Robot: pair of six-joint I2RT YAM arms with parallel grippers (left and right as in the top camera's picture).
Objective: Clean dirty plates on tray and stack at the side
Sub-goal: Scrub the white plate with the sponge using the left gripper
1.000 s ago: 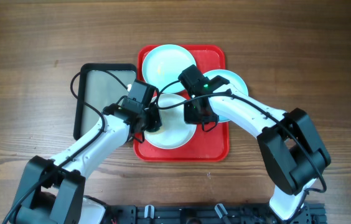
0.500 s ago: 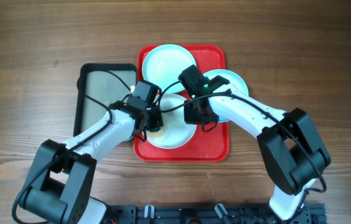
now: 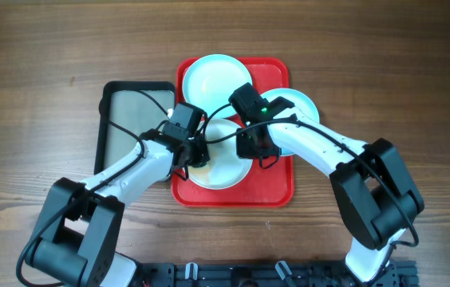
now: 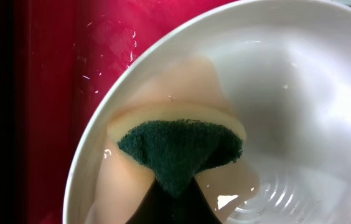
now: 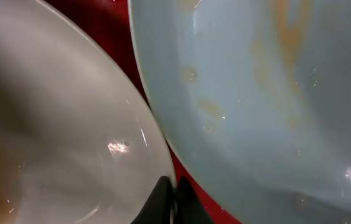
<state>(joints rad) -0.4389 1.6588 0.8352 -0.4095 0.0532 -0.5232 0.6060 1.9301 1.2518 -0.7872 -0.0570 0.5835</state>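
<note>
White glossy round plate (image 3: 225, 169) on the large red plastic tray (image 3: 277, 190) looks mid-scrub: left pincer (image 3: 195, 157) presses its gripped yellow-green sponge (image 4: 178, 146) into it, and right pincer (image 3: 250, 148) pinches its rim. The far pale aqua plate (image 3: 213, 80) and the smeared pale aqua plate (image 3: 301, 108) seem to await cleaning; none is stacked aside.

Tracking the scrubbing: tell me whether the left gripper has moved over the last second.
Yes. The left gripper, gripping the sponge, has shifted slightly right, away from the black-rimmed tray, further over the white plate.

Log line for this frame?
phase: scrubbing | left gripper: sponge pressed in white plate on red tray | right gripper: pinching its rim | aqua plate: orange smears
</note>
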